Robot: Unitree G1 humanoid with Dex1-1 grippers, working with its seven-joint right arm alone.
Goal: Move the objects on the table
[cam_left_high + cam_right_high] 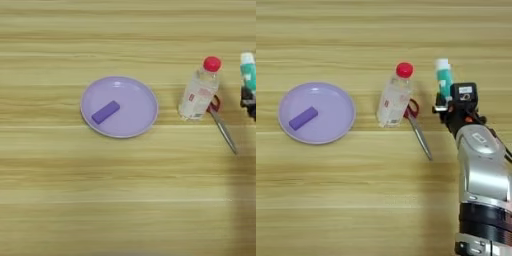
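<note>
The teal tube [443, 77] with its white cap is held upright in the air over the right of the table [356, 200], beyond the scissors. My right gripper [446, 97] is shut on its lower end, which the black fingers [442, 107] hide. The silver forearm [481, 170] comes up from the bottom right corner. In the left eye view the tube [248, 70] and the gripper [248, 100] sit at the right edge. The flat purple block [105, 112] lies at a slant inside a lilac plate [142, 97] left of centre, far from the gripper.
A clear bottle with a red cap [394, 97] stands just left of the gripper. Red-handled scissors [418, 127] lie beside it, their blades pointing toward the near right. The plate [338, 102] is to the bottle's left.
</note>
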